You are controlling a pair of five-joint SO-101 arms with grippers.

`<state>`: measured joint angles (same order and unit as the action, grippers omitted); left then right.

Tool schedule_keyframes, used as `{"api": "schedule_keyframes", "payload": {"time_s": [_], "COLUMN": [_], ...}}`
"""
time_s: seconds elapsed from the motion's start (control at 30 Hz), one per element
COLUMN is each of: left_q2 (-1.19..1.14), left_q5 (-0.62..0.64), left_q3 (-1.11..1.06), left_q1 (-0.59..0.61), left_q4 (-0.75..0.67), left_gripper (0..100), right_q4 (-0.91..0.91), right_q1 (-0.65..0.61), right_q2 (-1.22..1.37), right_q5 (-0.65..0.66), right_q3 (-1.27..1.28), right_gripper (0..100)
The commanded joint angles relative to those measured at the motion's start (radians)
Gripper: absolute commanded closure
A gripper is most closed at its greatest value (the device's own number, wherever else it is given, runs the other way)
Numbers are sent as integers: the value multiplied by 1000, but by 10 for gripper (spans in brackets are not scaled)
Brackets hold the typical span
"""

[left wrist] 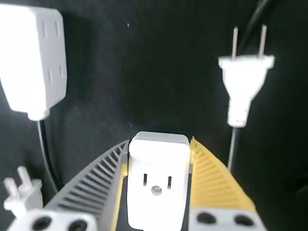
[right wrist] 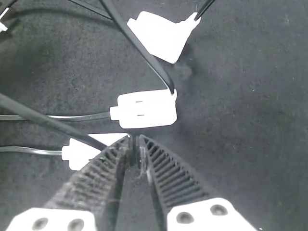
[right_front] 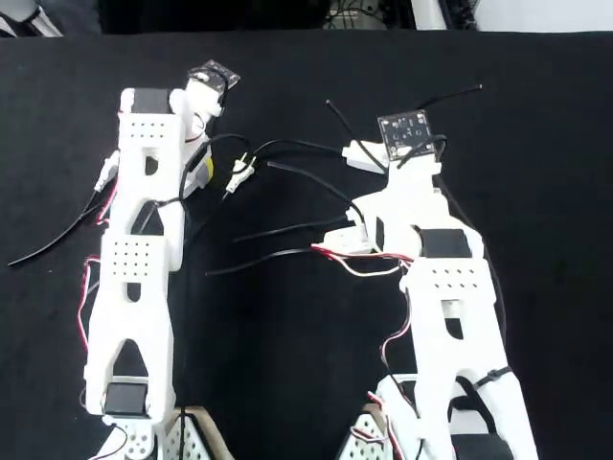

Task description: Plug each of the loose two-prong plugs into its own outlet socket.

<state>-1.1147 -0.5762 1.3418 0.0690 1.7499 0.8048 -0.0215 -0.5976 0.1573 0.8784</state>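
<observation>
left gripper [left wrist: 159, 144] clamps white socket block [left wrist: 157, 192]; loose two-prong plug [left wrist: 245, 79] lies ahead on black counter [left wrist: 144, 72]. right gripper [right wrist: 135, 144] pinched together, just behind flat socket [right wrist: 144, 110].

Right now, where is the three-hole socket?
The socket is clamped in the left end effector, on the high view's left side; the left wrist view shows a two-prong plug lying on the table just beyond it.

Matt black cloth: tabletop cover [right wrist: 250, 67]. Smooth white plastic: outlet socket [left wrist: 157, 185]. White plastic, bare metal prongs: two-prong plug [left wrist: 245, 77]. Smooth black sheath: cord [right wrist: 139, 48].
</observation>
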Motion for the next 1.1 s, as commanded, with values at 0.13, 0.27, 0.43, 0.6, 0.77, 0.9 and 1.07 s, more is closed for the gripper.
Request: {"api": "schedule_keyframes", "payload": {"time_s": [0.13,0.27,0.43,0.6,0.77,0.9,1.07], "left_q2": [503,712,875,996,1160,1303,1461], "left_q5": [0,-44,-64,-66,-124,-176,-285], "left_q3": [-588,-885,-1302,-1656,-1894,-2054,-2292], "left_q1": [-13,-39,-64,-150,-203,-199,-209], "left_q4": [11,-11,-245,-463,-562,-632,-736], "left_gripper": [972,971,971,971,971,970,970], "right_q4": [-18,-18,-17,-17,-14,-14,-14], "right_q1": [-12,-12,-12,-12,-12,-14,-14], "right_q2": [-1,-1,-1,-1,-1,-1,-1], "right_q5": [9,9,9,9,9,9,9], "right_q3": [-7,-7,-7,-7,-7,-7,-7], "right_gripper": [984,984,984,984,984,984,984]}}
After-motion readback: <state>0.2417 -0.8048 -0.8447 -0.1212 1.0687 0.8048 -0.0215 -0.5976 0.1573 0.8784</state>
